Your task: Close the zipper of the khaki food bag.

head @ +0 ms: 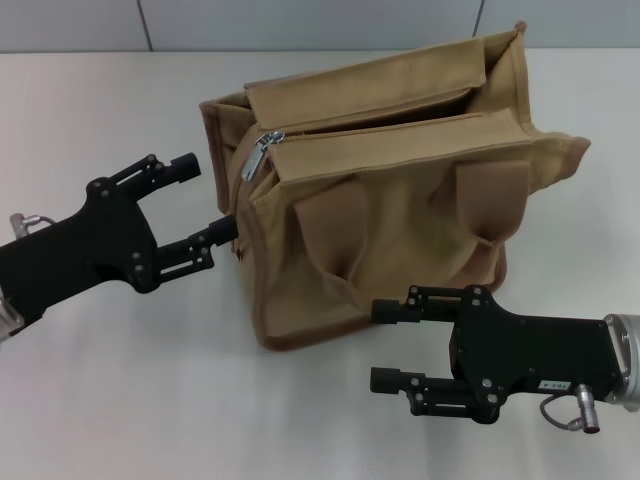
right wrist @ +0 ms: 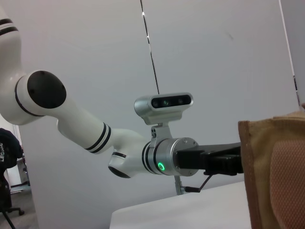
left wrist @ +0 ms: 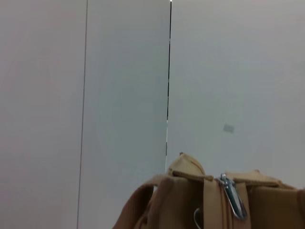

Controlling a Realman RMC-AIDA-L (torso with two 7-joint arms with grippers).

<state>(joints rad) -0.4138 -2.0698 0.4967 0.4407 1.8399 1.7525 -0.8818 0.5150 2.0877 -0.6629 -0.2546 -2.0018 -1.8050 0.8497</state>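
Observation:
The khaki food bag (head: 400, 200) stands on the white table, its two short handles folded down over the front. The zipper (head: 380, 127) runs along the top, with a dark gap open behind it. Its silver pull tab (head: 258, 155) hangs at the bag's left end. My left gripper (head: 205, 198) is open beside that end, just left of the tab, with its lower finger close to the bag's side. My right gripper (head: 383, 345) is open and empty at the bag's front bottom edge. The left wrist view shows the bag's top (left wrist: 181, 200) and the tab (left wrist: 233, 198).
The white table (head: 120, 400) spreads around the bag, with a grey panelled wall (head: 300, 20) behind. The right wrist view shows the bag's edge (right wrist: 267, 176) and my left arm (right wrist: 157, 157) with its wrist camera beyond it.

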